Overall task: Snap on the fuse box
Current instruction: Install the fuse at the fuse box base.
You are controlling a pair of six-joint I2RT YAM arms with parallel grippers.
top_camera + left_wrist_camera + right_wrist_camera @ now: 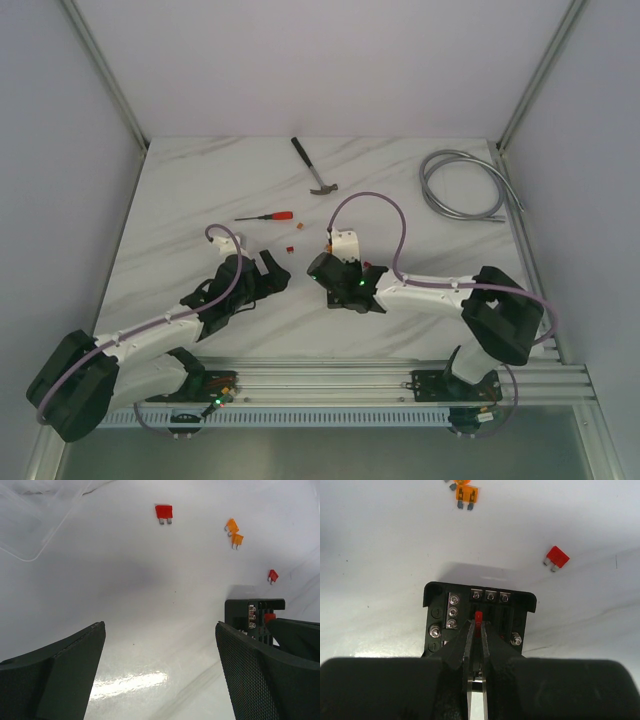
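Pinching the slotted red fuse [478, 618] between nearly closed jaws: right gripper [478, 632], pointed down into the fuse box [437, 607]. Fuse upright in a middle slot, one fingertip pressed on each flat side.

Fuse box black, square and open-topped, flat on the white marbled table [200, 180] near its middle, between the two arms. Row of three screws along the far inner edge, another column of screws down one side. From the left wrist, same box [240, 612] at the right of the view, just beyond the right-hand finger and apart from it.

Released and spread wide: left gripper [160, 672], nothing between the jaws, low over the table just beside the box.

Loose on the table beyond the box: two orange fuses [466, 494] close together, a loose red fuse [556, 558] off to one side, a second red fuse [163, 512] well apart from it. Clear plastic piece [30, 525] in the upper left corner of the left wrist view.

Farther back: hammer [316, 170], red-handled screwdriver [266, 216], coiled grey hose [460, 185] near the far right corner.
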